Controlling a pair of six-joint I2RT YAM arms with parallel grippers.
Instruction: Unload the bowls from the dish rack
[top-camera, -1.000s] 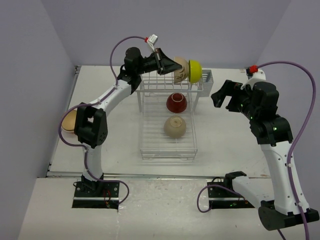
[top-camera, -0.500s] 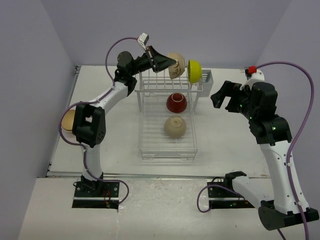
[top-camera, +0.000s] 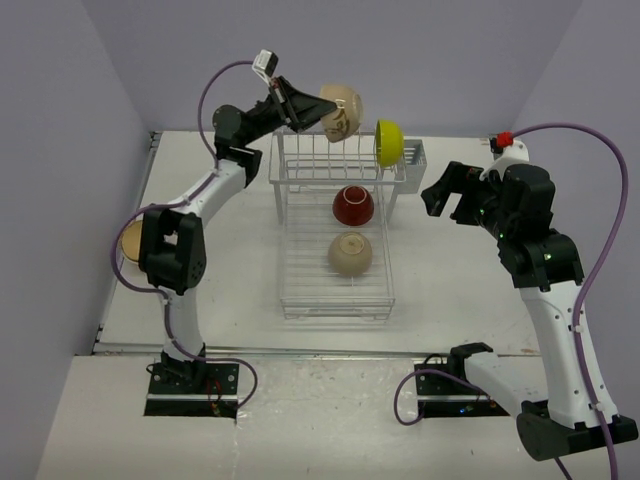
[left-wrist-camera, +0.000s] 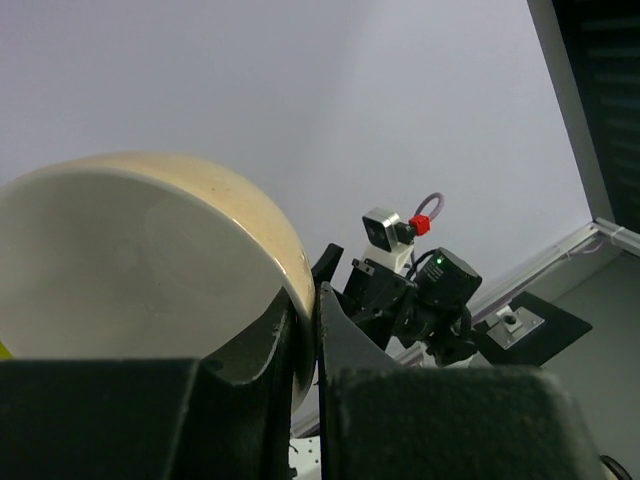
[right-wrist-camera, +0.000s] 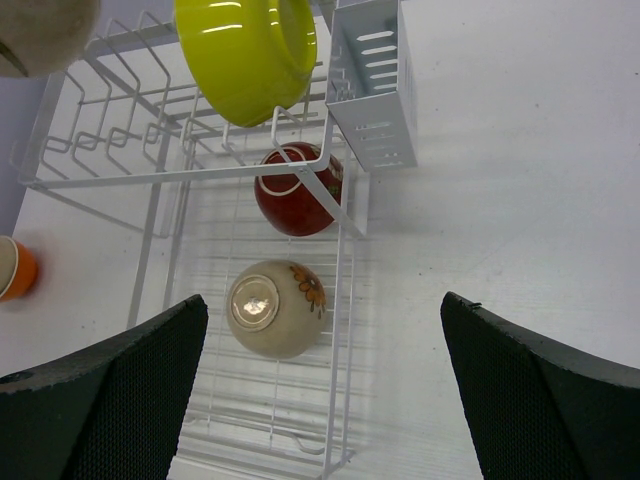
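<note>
My left gripper (top-camera: 316, 110) is shut on the rim of a beige bowl (top-camera: 341, 108), holding it in the air above the back left of the dish rack (top-camera: 335, 300). In the left wrist view this bowl (left-wrist-camera: 140, 270) fills the left side, its wall pinched between my fingers (left-wrist-camera: 250, 350). A lime-yellow bowl (top-camera: 389, 142) stands on edge in the raised tines. A dark red bowl (top-camera: 353, 205) and a flowered beige bowl (top-camera: 350, 253) lie upside down on the grid tray. My right gripper (top-camera: 447, 208) hangs open to the right of the rack, holding nothing.
A white cutlery basket (right-wrist-camera: 372, 85) hangs at the rack's back right corner. An orange bowl (right-wrist-camera: 14, 268) stands on the table left of the rack. Another beige bowl (top-camera: 130, 243) sits on the left of the table, partly behind my left arm.
My left gripper has lifted the beige bowl up and to the left, away from the lime-yellow bowl and the tines. The right arm has not moved.
</note>
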